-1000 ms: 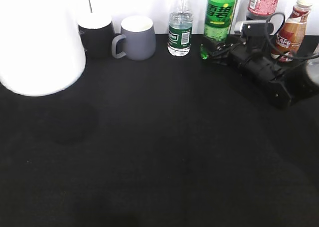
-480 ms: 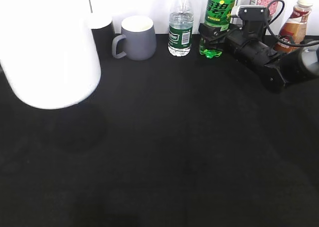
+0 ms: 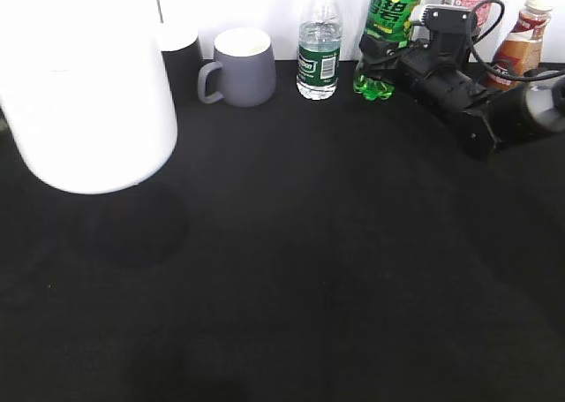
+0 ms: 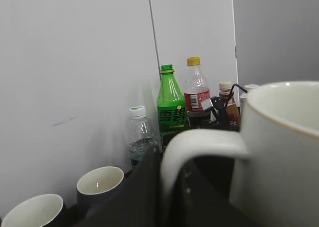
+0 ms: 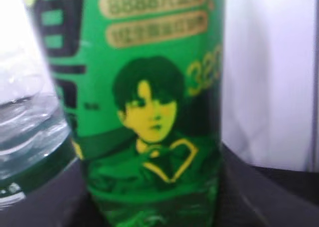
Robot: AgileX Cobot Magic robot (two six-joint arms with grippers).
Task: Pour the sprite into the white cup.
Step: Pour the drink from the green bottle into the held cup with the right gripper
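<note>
The white cup (image 3: pixel 88 93) hangs large at the left of the exterior view, lifted above the black table, with its shadow below. In the left wrist view my left gripper (image 4: pixel 164 187) is shut on the cup's loop handle (image 4: pixel 199 142). The cup's body is to the right of the handle. The sprite (image 3: pixel 393 13) stands at the back right by the wall. My right gripper (image 3: pixel 381 62) is around its lower part. In the right wrist view the green label (image 5: pixel 149 102) fills the frame, with dark fingers pressed against both sides. The sprite also shows in the left wrist view (image 4: pixel 172 112).
A grey mug (image 3: pixel 240 66) and a black mug (image 3: pixel 181 53) stand at the back left. A small clear water bottle (image 3: pixel 319 53) is just left of the sprite. A red-label bottle (image 3: pixel 468 4) and a brown bottle (image 3: pixel 521 44) stand behind the right arm.
The white cup has shifted right. My right gripper has moved from in front of the sprite back onto its lower part, and the bottle's base now shows below the fingers.
</note>
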